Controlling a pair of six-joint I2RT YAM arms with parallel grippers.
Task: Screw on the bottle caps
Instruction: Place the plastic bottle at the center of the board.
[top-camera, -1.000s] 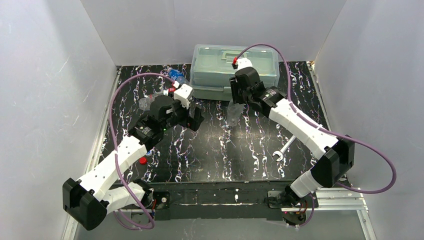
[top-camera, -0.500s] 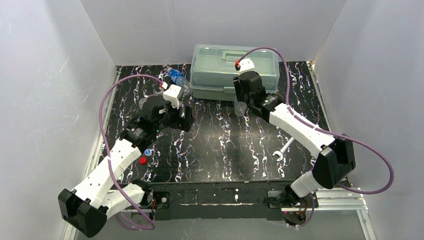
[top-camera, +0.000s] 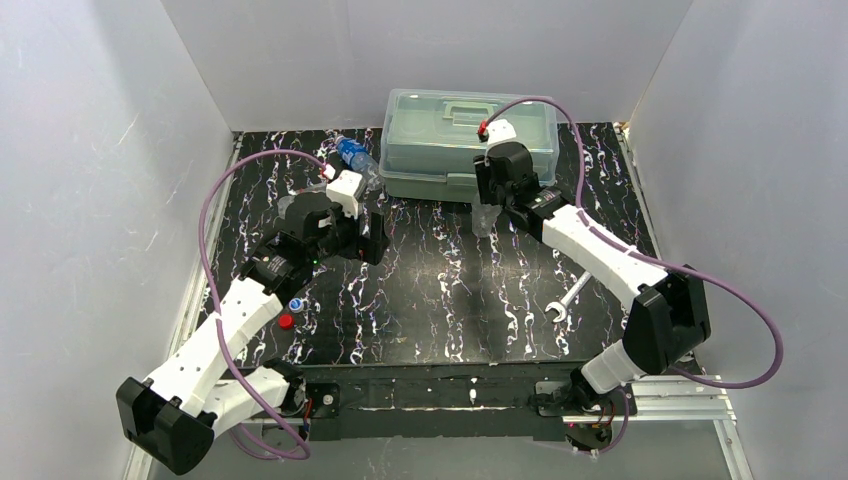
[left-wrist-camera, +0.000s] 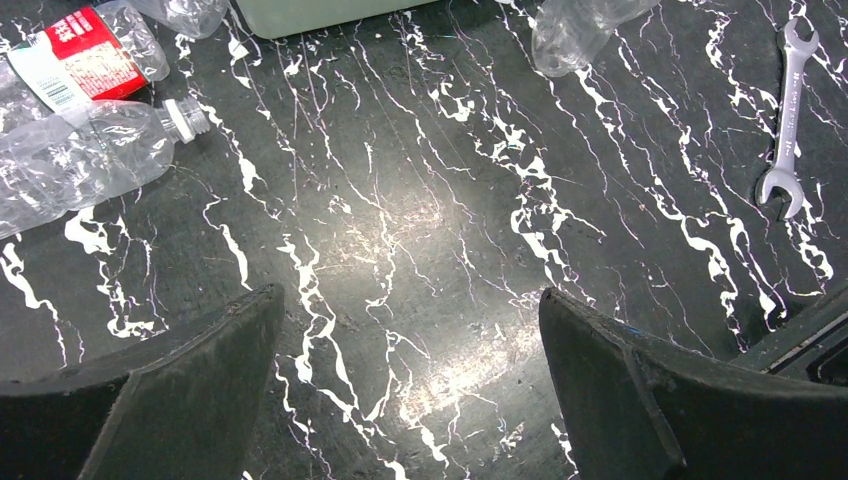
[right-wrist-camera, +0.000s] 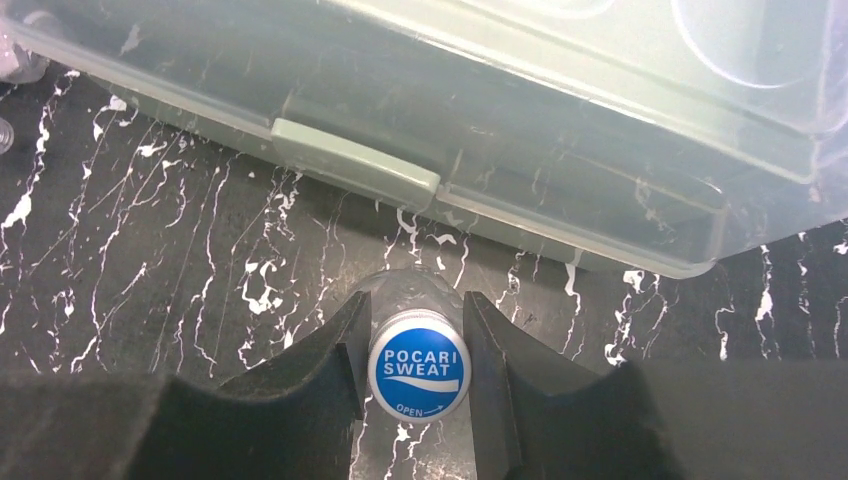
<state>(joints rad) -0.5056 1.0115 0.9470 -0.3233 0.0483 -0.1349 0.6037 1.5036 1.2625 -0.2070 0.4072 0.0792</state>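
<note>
Black white-veined table (top-camera: 450, 300) from above: the right tool (top-camera: 487, 200) stands over a small clear plastic bottle (top-camera: 483, 220) at upper centre, with a tiny red round cap (top-camera: 286, 321) loose at lower left. The left wrist view shows the left tool (left-wrist-camera: 410, 380) spread wide and empty, and a red-labelled clear bottle (left-wrist-camera: 80, 60) lying at upper left. In the right wrist view, the right tool's fingers (right-wrist-camera: 320, 360) pinch a blue round plastic cap (right-wrist-camera: 419, 366) on the bottle's neck, presumably to twist it tight.

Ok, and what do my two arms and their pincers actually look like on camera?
The left arm and right arm both have white shell links between chunky black joints. A purple cable loops along each one, ending near a small red knob at the wrist. The left pincer and right pincer have broad matte black fingers that taper to blunt tips. Small white print shows on a black joint of the left arm.
</note>
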